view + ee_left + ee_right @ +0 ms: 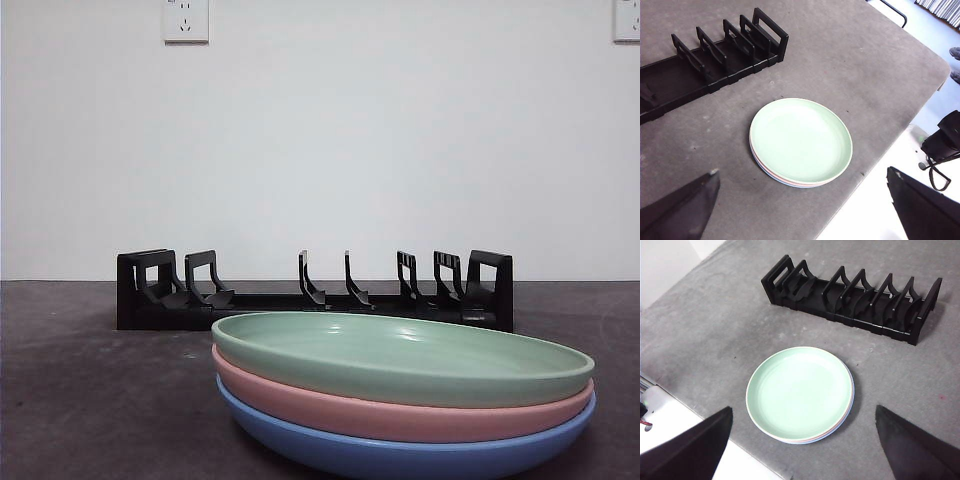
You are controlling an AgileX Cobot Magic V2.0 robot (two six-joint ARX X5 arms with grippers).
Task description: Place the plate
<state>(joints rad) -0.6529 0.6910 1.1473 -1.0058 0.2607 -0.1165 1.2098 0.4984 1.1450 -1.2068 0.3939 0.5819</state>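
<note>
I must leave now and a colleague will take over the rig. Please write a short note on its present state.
Left gripper: open, holds nothing, above the table.
Right gripper: open, holds nothing, also above.
Three stacked plates lie on the table: green plate on top, pink plate under it, blue plate at the bottom.
The black rack behind them holds nothing.
Done: the plates are placed, stacked on the table.
Left: nothing.

The grey table (80,380) bears a black rack (315,295) and stacked plates (400,395).

left hand (800,210): two matte black, wedge-shaped jaws
right hand (802,445): two matte black, tapered jaws, no markings visible
</note>
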